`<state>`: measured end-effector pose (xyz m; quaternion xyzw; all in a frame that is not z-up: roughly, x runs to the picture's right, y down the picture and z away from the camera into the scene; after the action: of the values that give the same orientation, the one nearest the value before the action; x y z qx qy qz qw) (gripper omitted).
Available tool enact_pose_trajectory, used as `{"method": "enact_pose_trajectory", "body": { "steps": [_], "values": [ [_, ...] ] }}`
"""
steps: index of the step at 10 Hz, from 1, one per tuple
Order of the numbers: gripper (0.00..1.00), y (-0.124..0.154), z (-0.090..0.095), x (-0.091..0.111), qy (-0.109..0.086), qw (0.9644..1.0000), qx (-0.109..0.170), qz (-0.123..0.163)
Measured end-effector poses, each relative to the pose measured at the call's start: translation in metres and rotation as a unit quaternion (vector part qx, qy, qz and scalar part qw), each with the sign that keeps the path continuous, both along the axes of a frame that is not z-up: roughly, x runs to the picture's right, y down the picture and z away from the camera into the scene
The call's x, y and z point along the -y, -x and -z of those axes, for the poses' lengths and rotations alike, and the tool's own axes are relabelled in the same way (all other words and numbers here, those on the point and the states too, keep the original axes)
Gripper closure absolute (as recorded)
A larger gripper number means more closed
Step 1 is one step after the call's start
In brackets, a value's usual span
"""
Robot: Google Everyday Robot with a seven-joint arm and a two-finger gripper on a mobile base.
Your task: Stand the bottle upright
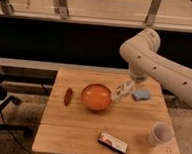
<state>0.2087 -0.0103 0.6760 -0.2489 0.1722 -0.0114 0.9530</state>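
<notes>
Wooden table [75, 135] w/ a dark wall strip and a railing behind, dim warm light. Gripper [127, 86] is over the table's middle-back, at the end of the white arm [156, 58] that reaches in from picture-right. Jaws are pressed together, but I can't make out if they're pinching the bottle [119, 92].

Gripper is tilted, not upright: it slants toward the picture-right rim of the orange bowl [96, 97]. Can't tell if the lower end of that slanted shape touches the rim or the tabletop.

Outward from there:
- a blue sponge [141, 95] is just beside the gripper on the far side from the bowl
- a flat reddish-brown item [68, 96] lies on the bowl's other side; can't ID it
- a dark snack packet [112, 142] lies near the front edge
- a white cup [160, 133] stands upright at the front corner, well apart from the rest

Step in hand, my read: unclear if a grasp is made yet or the bottle is being tipped up, but either way the task is still to be finished.

Next move prob calls for grasping the bottle if it isn't held already, then rotating the wrist until the bottle's axis is vertical. Then the base goes flat on bare wood btwn bowl and sponge, w/o nudging either, and the jaws open only once it stands steady. A slim bottle will likely topple easily, so release should be gentle.
</notes>
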Motion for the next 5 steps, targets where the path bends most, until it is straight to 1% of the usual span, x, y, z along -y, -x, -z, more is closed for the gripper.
{"method": "enact_pose_trajectory", "body": {
  "steps": [1, 2, 3, 4, 5],
  "values": [
    [1.0, 0.004, -0.011, 0.004, 0.012, 0.9995, -0.028, -0.008],
    [1.0, 0.005, -0.027, 0.008, 0.03, 0.9975, -0.061, -0.02],
    [1.0, 0.002, -0.035, 0.011, 0.034, 0.9968, -0.069, -0.023],
    [1.0, -0.001, -0.039, 0.015, 0.035, 0.9969, -0.067, -0.024],
    [1.0, -0.005, -0.041, 0.015, 0.034, 0.9977, -0.052, -0.029]
  ]
}}
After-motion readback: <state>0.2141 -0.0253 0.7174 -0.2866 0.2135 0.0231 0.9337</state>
